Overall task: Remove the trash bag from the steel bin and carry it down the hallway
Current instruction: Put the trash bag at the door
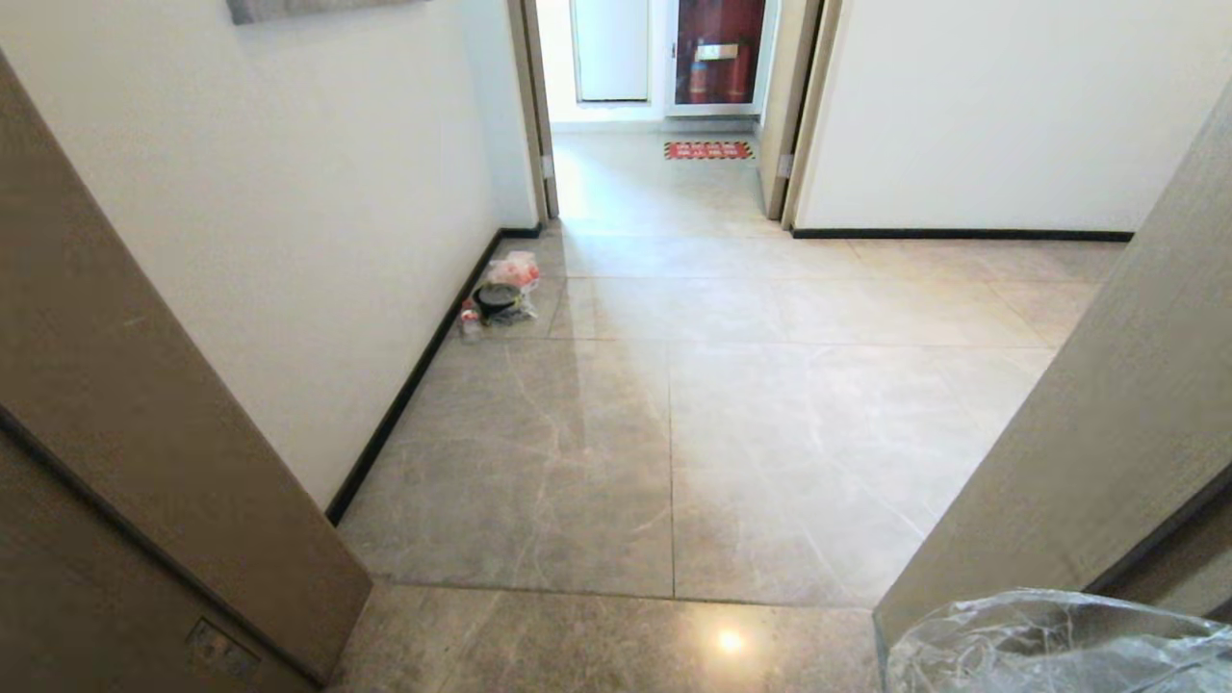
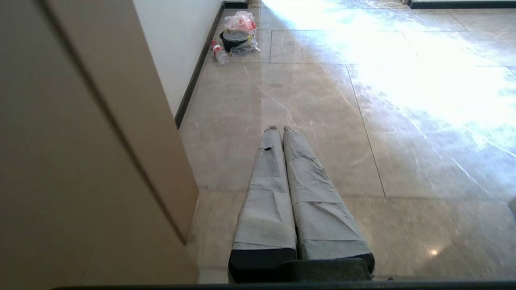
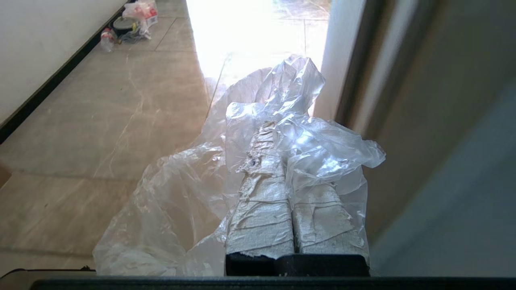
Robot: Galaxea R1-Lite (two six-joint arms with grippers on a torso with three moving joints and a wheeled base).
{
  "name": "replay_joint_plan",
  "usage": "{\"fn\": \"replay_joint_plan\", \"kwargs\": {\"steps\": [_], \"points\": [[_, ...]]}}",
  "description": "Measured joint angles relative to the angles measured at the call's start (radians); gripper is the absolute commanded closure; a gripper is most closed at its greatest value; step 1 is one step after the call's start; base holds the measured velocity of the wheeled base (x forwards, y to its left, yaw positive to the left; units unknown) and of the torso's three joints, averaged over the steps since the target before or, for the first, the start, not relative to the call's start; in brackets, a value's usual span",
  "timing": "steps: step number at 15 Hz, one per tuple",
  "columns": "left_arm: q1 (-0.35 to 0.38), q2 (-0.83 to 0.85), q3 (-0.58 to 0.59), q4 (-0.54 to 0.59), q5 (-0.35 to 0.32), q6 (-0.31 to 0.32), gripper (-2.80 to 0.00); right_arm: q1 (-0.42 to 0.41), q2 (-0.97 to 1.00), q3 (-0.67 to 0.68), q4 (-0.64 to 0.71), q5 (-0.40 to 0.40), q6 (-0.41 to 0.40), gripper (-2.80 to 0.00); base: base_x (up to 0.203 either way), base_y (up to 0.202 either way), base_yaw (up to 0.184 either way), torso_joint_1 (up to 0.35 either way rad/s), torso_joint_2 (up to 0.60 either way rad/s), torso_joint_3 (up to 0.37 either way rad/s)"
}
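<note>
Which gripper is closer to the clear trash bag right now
Right. The right gripper is shut on the trash bag, which drapes over its fingers. The left gripper is shut and empty, pointing out over bare floor tiles, with no bag near it.

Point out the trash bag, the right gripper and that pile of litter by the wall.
trash bag [image 3: 169, 209]: right wrist view, on its loose crinkled side.
right gripper [image 3: 278, 127]: right wrist view, at the shut, bag-covered fingertips.
litter pile [image 1: 500, 294]: head view, on the black tub.
</note>
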Motion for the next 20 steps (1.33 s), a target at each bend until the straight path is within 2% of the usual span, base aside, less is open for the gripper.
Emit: {"fn": "replay_joint_plan", "kwargs": {"steps": [20], "points": [[0.0,0.0,0.0,0.0,0.0,0.0,0.0,0.0,0.0,0.0,0.0,0.0,0.0,0.0,0.19,0.0,0.001,0.002,0.0,0.002]]}}
